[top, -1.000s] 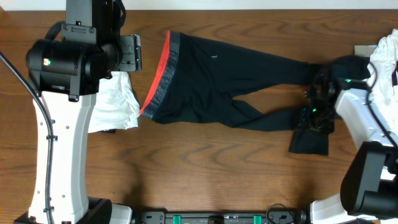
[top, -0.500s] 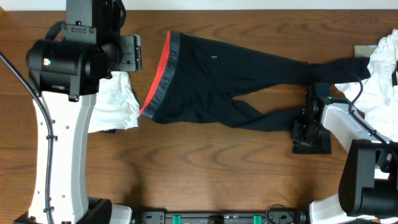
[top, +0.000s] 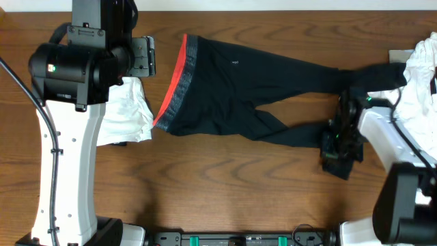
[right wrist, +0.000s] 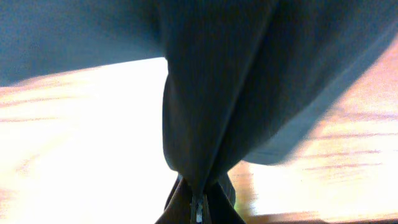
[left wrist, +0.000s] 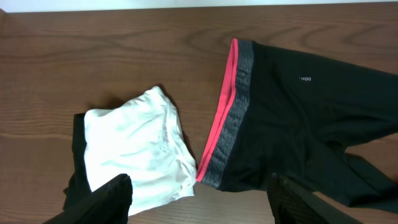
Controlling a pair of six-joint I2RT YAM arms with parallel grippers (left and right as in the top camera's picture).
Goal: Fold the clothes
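Long black trousers (top: 239, 89) with a grey-and-red waistband (top: 179, 78) lie spread across the table, legs pointing right. My right gripper (top: 339, 140) is shut on the end of the nearer leg, which bunches below it. In the right wrist view black fabric (right wrist: 217, 81) is pinched between the closed right gripper (right wrist: 198, 208). My left gripper (top: 145, 57) hovers open by the waistband. In the left wrist view its fingers (left wrist: 115, 196) frame a white garment (left wrist: 134, 146) and the waistband (left wrist: 230, 118).
A folded white garment (top: 126, 113) lies left of the trousers with a black one (left wrist: 78, 155) under it. A pile of white clothes (top: 420, 75) sits at the right edge, touching the far trouser leg. Bare wood table (top: 225, 184) runs along the front.
My right gripper has closed on the nearer trouser leg's end, and that cuff has gone from flat to bunched. The left arm has not moved.
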